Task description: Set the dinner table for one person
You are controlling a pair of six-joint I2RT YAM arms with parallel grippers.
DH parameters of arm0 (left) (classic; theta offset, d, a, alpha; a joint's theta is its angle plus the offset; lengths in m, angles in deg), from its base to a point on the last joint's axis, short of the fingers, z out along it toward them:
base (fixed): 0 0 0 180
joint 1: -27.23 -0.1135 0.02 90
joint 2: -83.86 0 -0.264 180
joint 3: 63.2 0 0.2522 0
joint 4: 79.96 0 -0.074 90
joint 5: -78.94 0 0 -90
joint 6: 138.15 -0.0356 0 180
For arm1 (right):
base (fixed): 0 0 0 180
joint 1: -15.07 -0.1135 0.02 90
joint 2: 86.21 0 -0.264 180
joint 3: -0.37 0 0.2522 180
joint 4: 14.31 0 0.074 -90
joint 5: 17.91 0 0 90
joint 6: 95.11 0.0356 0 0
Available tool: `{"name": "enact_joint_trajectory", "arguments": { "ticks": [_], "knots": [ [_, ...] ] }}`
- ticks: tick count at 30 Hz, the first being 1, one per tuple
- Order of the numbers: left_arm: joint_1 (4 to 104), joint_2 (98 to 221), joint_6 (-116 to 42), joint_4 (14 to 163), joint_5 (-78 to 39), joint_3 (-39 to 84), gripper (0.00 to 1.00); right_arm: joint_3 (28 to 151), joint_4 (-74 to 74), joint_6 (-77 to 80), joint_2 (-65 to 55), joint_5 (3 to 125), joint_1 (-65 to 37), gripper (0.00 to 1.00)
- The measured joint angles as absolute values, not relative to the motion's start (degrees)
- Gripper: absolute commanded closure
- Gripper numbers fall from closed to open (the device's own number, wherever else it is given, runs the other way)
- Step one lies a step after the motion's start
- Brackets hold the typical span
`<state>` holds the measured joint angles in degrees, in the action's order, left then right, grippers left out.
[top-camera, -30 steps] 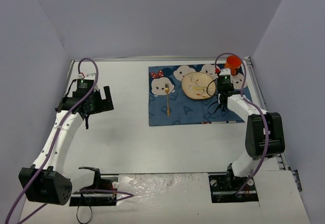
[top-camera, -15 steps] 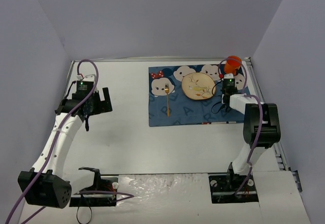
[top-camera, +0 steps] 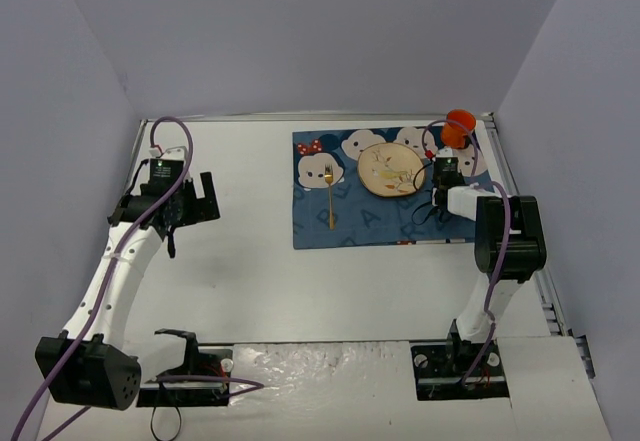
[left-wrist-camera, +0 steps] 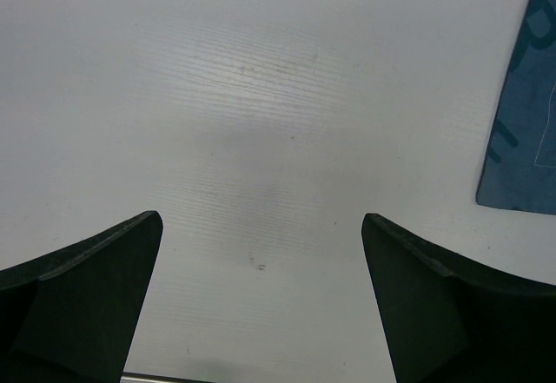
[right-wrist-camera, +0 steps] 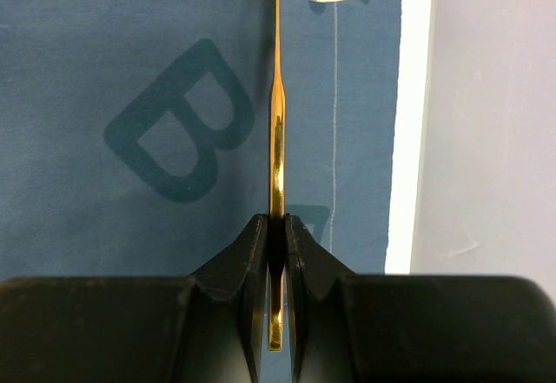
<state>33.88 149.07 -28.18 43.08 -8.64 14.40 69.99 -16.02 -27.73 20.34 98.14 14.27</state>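
Observation:
The white dinner table [top-camera: 250, 261] carries a blue mouse-face mat [top-camera: 370, 223] at the far right. On the mat lie a round beige plate [top-camera: 390, 169] and a gold fork [top-camera: 329, 197] to its left. An orange cup [top-camera: 459, 127] stands at the mat's far right corner. My right gripper [top-camera: 446, 175] is just right of the plate, low over the mat [right-wrist-camera: 130, 70]. It [right-wrist-camera: 276, 220] is shut on the thin handle of a gold utensil [right-wrist-camera: 276, 131] seen edge-on; its head is out of view. My left gripper [top-camera: 205, 197] is open and empty over bare table [left-wrist-camera: 261, 96].
The mat's right edge lies close to the table's right rim [right-wrist-camera: 408, 140], with the grey side wall [right-wrist-camera: 486, 140] just beyond. A corner of the mat [left-wrist-camera: 530, 140] shows at the right of the left wrist view. Grey walls enclose the table on three sides.
My right arm has folded in, its elbow moving toward the far side, and the gripper has shifted slightly right beside the plate. The left arm has barely moved.

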Motion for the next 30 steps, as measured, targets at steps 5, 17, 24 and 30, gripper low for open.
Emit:
{"name": "enact_joint_trajectory", "arguments": {
  "ticks": [5,17,24,30],
  "knots": [
    [33.9,149.1,-28.2,43.1,-8.6,14.4,0.03,69.9,-17.4,-28.4,20.8,99.5,14.2,0.91],
    [33.9,149.3,-28.2,43.1,-8.6,13.5,0.03,69.5,-19.8,-29.3,22.8,100.5,13.6,0.64],
    [33.9,149.3,-28.2,43.1,-8.6,13.5,0.03,69.2,-18.8,-27.5,20.5,97.5,13.5,0.61],
    [33.9,149.3,-28.2,43.1,-8.5,13.5,0.03,68.9,-16.6,-24.5,13.1,91.5,13.8,0.57]
  ]
}}
